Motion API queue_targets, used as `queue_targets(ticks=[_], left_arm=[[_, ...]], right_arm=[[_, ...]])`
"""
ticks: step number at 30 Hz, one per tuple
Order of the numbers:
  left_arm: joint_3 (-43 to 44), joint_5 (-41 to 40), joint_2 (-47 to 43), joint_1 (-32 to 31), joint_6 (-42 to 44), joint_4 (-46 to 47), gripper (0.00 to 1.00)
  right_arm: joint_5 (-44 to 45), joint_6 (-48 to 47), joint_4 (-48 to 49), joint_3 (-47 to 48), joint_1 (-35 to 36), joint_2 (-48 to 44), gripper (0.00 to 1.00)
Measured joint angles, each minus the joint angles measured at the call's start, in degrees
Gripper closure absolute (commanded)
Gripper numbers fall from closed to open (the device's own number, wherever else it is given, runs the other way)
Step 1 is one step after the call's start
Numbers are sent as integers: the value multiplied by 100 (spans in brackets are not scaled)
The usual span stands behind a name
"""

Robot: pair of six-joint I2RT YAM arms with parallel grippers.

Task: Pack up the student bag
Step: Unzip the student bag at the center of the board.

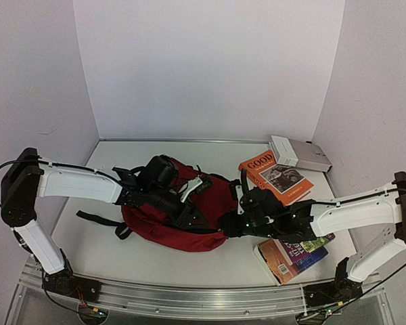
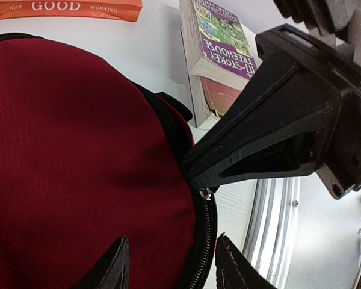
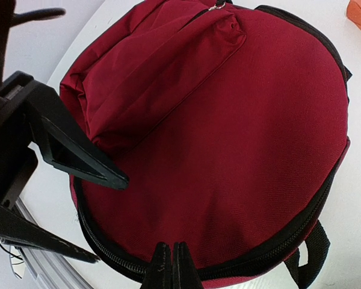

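Along the near edge of the bench (image 1: 88,250) runs a metal rail (image 1: 189,298) that carries both arm bases. Near the near right corner a purple paperback (image 1: 304,249) lies on top of an orange-red book (image 1: 277,261). The student bag (image 1: 162,230) lies flat on its back in the middle of the bench, with its red front panel facing up and its black straps trailing toward the left edge. Both arms reach in over it. The left gripper (image 2: 171,241) hangs over the bag's rim with its fingers apart, straddling the black zipper (image 2: 204,247) without gripping it. The right gripper (image 3: 171,245) comes in from the right edge with its fingers pressed together, their tips down at the zipper line. The left wrist view shows a small metal zipper pull (image 2: 206,194) just beside those tips, but I cannot tell whether it is pinched. Farther back on the right lies an orange book (image 1: 276,177) with "GOOD" on its cover, apart from the bag. A white box (image 1: 298,154) sits in the far right corner.
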Motion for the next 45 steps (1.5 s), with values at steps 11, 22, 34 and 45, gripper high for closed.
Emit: queue_targets(ticks=[11,22,34,45], left_arm=[[82,78,253,-105,-19,-4,65],[256,49,533,-166,-54,-130,100],[-626,-674,-464,-217,-563,312,100],[-1924,-1168,-1653,-217,-1325,651,100]], right_arm=[[-86,7,113,-9,-84,0,100],[-45,23,160,-9,-98,0,100],[384,173,-134,-9,-224,-15,100],[376,-10,-295,-6,-823,-219,100]])
